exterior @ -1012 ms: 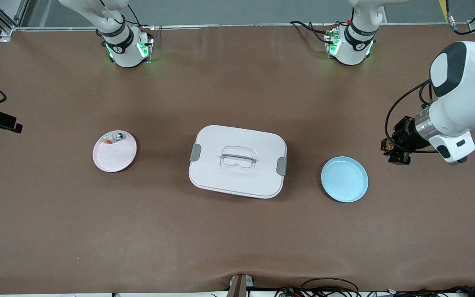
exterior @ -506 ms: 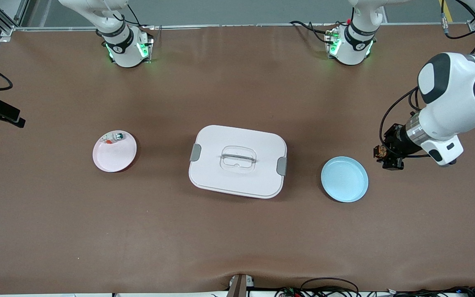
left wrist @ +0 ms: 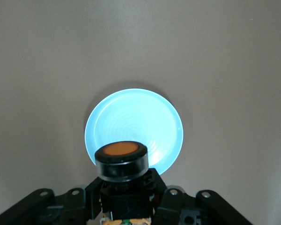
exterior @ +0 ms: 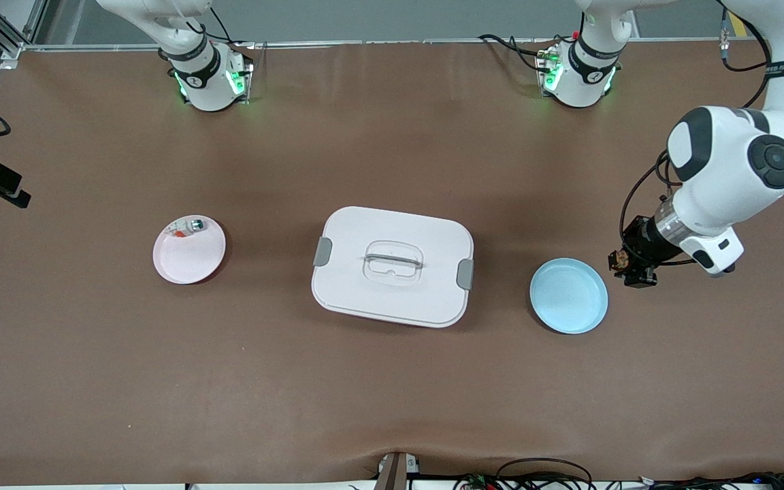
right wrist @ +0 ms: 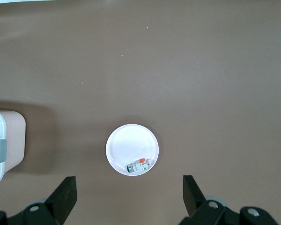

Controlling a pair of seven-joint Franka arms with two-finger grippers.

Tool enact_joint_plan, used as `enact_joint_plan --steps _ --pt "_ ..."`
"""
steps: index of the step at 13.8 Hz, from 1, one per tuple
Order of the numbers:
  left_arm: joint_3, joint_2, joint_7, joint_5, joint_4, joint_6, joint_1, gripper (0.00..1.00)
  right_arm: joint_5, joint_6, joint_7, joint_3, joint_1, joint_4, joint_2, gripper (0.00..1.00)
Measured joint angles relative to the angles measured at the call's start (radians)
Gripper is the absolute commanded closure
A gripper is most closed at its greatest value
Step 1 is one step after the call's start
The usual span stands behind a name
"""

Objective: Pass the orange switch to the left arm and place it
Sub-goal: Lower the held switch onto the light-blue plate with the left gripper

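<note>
The orange switch (left wrist: 121,160) sits clamped in the left gripper (exterior: 629,265), orange end facing out, the jaws closed on its black body. The gripper hangs in the air over bare table just beside the blue plate (exterior: 569,296), toward the left arm's end of the table; in the left wrist view the switch overlaps the plate's (left wrist: 134,126) rim.

The blue plate lies apart from the box (exterior: 392,266), with a strip of brown table between them. The box stands mid-table, lid on, a grey latch (exterior: 465,273) at each short side.

Toward the right arm's end, the pink plate (exterior: 189,253) lies well apart from the box, again with open table between. A small white part (exterior: 186,227) rests inside it against the rim farther from the front camera.

The right gripper (right wrist: 131,199) is high over the table near the pink plate, its jaws spread wide and holding nothing; the right wrist view also shows a corner of the box (right wrist: 4,143).

Wide bare table runs along the edge nearest the front camera and between the things and the arm bases.
</note>
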Motion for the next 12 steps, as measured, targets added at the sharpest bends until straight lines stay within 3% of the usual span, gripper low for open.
enact_joint_plan --steps 7,8,12 --pt "0.01 0.133 -0.109 0.004 -0.046 0.177 -0.06 1.0 -0.001 0.007 0.0 -0.001 0.0 0.003 -0.003 0.0" --pt "0.042 0.153 -0.127 0.008 -0.044 0.182 -0.1 1.0 -0.001 0.007 0.0 -0.001 0.0 0.002 -0.003 0.0" --pt "0.292 0.219 -0.143 0.01 -0.019 0.188 -0.356 1.0 -0.001 -0.035 0.001 0.0 0.0 0.003 -0.006 0.0"
